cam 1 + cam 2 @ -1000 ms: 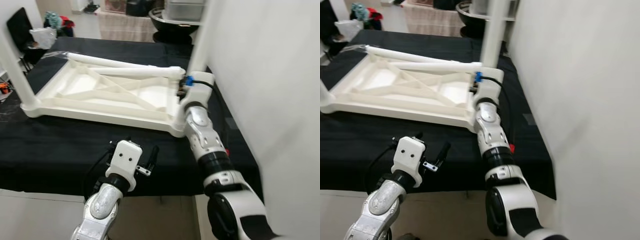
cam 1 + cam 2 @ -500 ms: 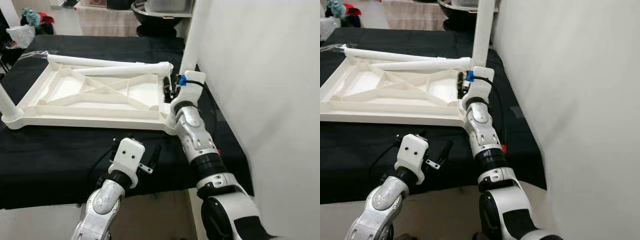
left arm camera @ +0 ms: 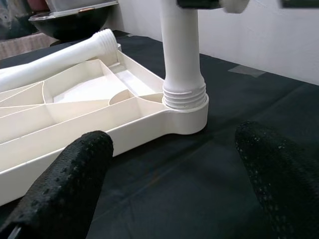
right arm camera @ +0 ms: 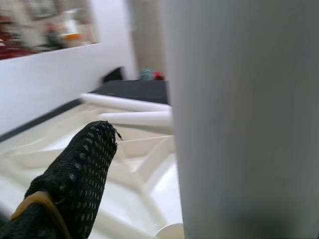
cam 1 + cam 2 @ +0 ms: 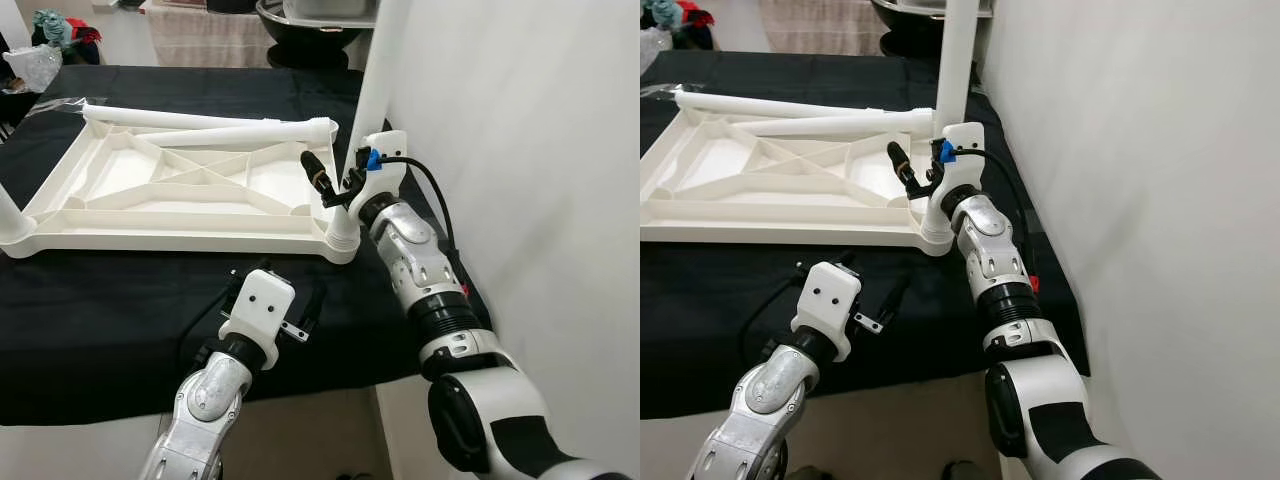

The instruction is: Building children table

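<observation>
A white plastic tabletop lies upside down on a black-covered table. One white leg stands upright in its near right corner socket. Two loose legs lie across its far side. My right gripper is at the upright leg just above the socket and is open. One black finger sticks out over the tabletop with a gap to the leg, and the other is hidden behind the leg. My left gripper hovers low over the cloth before that corner, fingers wide open and holding nothing.
A white wall runs close along the table's right side. Another upright leg stands at the near left corner. A dark bowl and clutter sit beyond the far edge. The table's front edge is just below my left wrist.
The camera has shifted, so the tabletop sits differently in view. My right wrist has turned at the upright leg, and one finger now sticks out to the left. My left arm has barely moved.
</observation>
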Tool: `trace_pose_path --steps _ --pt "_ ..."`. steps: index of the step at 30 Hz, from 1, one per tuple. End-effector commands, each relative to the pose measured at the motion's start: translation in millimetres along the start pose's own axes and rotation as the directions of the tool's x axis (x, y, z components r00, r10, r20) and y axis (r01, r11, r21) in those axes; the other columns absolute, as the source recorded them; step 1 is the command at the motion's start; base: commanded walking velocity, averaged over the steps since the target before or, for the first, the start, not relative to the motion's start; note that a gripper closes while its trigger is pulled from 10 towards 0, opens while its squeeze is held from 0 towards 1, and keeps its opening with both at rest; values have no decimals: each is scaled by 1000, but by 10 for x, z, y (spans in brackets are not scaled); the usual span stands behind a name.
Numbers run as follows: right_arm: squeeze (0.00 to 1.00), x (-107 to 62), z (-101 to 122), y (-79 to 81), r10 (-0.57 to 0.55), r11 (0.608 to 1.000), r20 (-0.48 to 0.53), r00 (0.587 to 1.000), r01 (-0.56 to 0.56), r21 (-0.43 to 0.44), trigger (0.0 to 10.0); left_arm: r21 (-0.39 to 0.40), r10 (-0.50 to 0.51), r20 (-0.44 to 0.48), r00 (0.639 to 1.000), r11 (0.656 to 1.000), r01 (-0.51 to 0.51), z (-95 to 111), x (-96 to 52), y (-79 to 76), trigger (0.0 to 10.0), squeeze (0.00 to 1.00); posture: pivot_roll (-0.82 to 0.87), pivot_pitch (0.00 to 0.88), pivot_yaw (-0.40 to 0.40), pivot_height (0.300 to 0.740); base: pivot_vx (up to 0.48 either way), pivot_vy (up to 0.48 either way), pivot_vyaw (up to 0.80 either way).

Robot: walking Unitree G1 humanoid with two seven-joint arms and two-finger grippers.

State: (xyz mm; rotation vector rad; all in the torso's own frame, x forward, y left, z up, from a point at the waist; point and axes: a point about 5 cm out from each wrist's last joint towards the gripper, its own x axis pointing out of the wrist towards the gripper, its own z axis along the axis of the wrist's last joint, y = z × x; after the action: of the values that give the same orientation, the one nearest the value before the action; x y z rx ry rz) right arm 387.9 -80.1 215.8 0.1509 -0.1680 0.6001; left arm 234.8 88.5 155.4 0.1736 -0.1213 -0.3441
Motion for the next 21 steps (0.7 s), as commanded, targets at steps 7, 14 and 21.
trace_pose_path --steps 7,14,21 --pt "0 -26 -7 445 556 829 -47 830 -549 108 10000 3 -8 -14 1000 1000 8 -37 -1 -25 10000 0 37 140 -94 740 0 0 0" --pt "0 -10 47 568 693 710 9 721 -685 159 10000 6 -14 -12 1000 1000 14 -39 -6 -30 10000 0 46 137 -92 740 0 0 0" --pt "0 -65 -1 735 806 571 42 590 -795 203 2941 -3 -14 -13 1000 1000 14 -45 -24 -32 10000 0 66 113 -92 740 0 0 0"
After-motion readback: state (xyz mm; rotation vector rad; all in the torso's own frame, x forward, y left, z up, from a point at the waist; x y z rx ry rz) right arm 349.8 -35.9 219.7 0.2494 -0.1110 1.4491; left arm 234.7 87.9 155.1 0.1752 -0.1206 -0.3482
